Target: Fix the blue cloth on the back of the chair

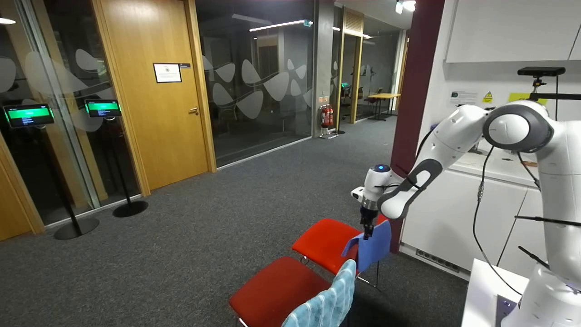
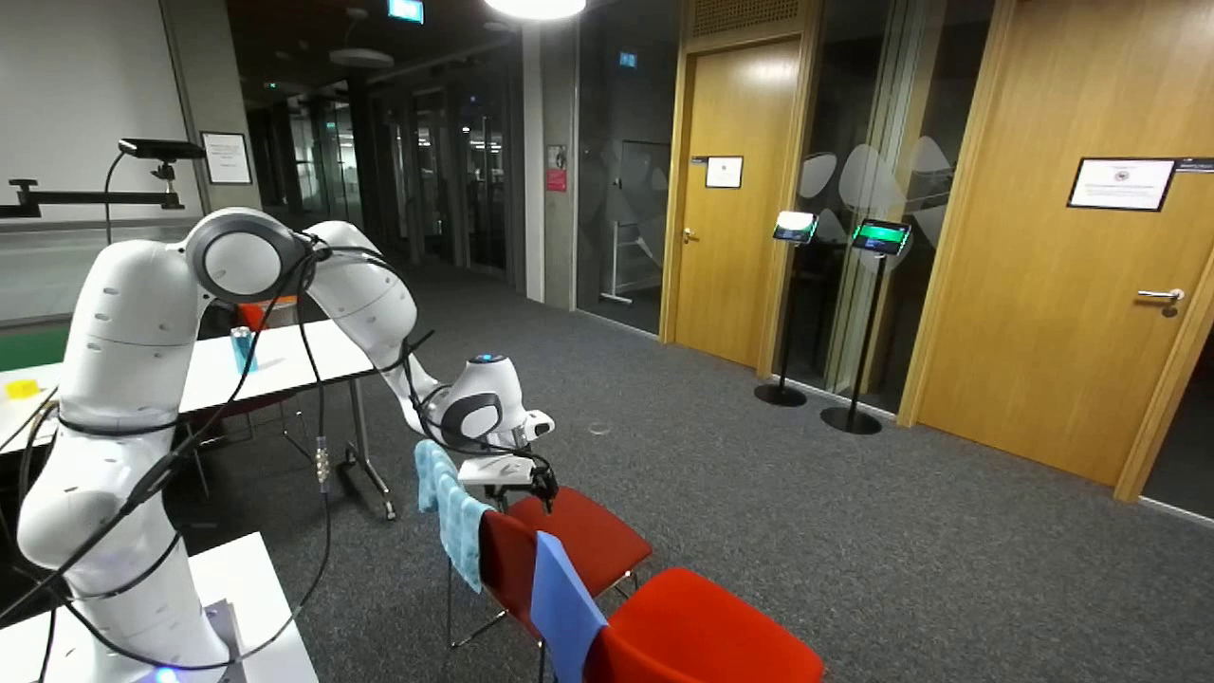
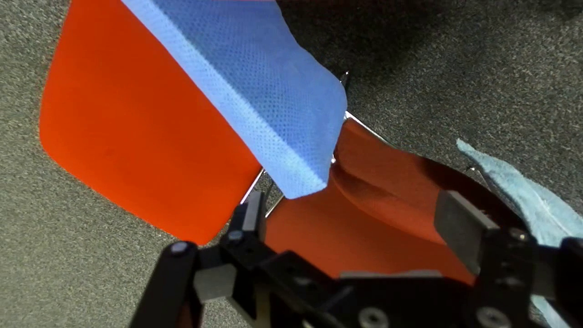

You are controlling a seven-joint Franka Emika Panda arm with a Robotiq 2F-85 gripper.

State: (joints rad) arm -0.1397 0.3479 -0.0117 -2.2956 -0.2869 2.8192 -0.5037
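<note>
My gripper [image 3: 353,218] stands wide and empty near the blue cloth [image 3: 268,77], which already hangs over the back of the bright red chair [image 3: 136,130] but juts past one end, so centring it seems left.

Free room lies between the 2 fingers [image 3: 457,228]; nearby, the blue cloth [image 3: 271,86] and teal cloth [image 3: 542,202] stand in the way.

Blue cloth [image 3: 268,86] over back of red chair [image 3: 141,141]
</note>
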